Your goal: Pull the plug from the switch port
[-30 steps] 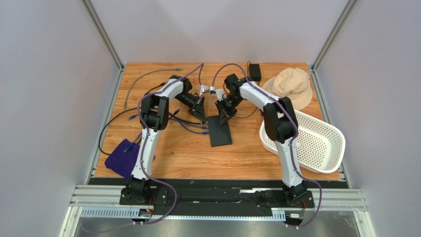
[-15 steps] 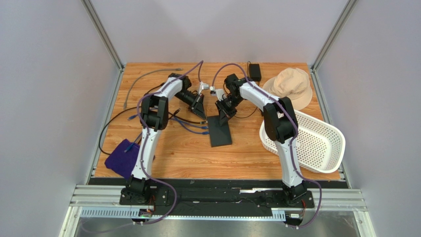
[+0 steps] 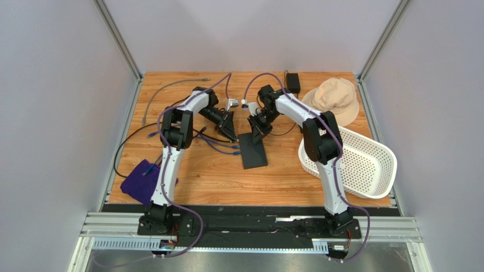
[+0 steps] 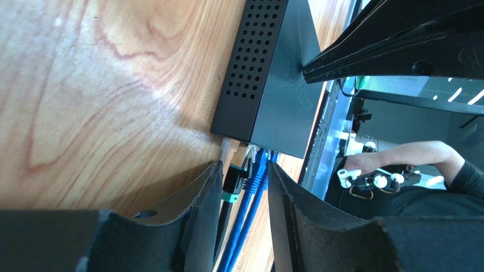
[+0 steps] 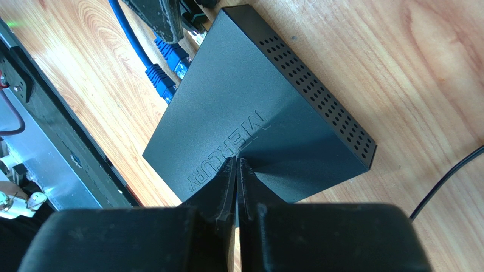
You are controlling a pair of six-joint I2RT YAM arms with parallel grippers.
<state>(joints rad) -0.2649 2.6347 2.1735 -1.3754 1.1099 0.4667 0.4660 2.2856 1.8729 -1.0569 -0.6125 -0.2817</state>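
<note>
The switch [image 3: 253,149] is a flat black box lying mid-table; its perforated side and port end show in the left wrist view [image 4: 267,85]. Two blue plugs [image 4: 258,170] and a black plug with a teal band [image 4: 236,181] sit at its port end. My left gripper [image 4: 244,170] is open, with only the black plug between its fingers and neither pad touching it. I cannot tell whether the black plug is seated. My right gripper [image 5: 236,161] is shut, its tips pressed down on the switch's top [image 5: 250,96] beside the lettering.
A tan hat [image 3: 335,99] and a white basket [image 3: 363,164] lie to the right, and a small black power adapter [image 3: 293,83] sits at the back. On the left are a purple cloth [image 3: 139,181], a grey cable [image 3: 165,90] and a black cable [image 3: 122,150].
My left gripper has opened and drawn back a little from the switch's port end. The right gripper has stayed shut on the switch's top.
</note>
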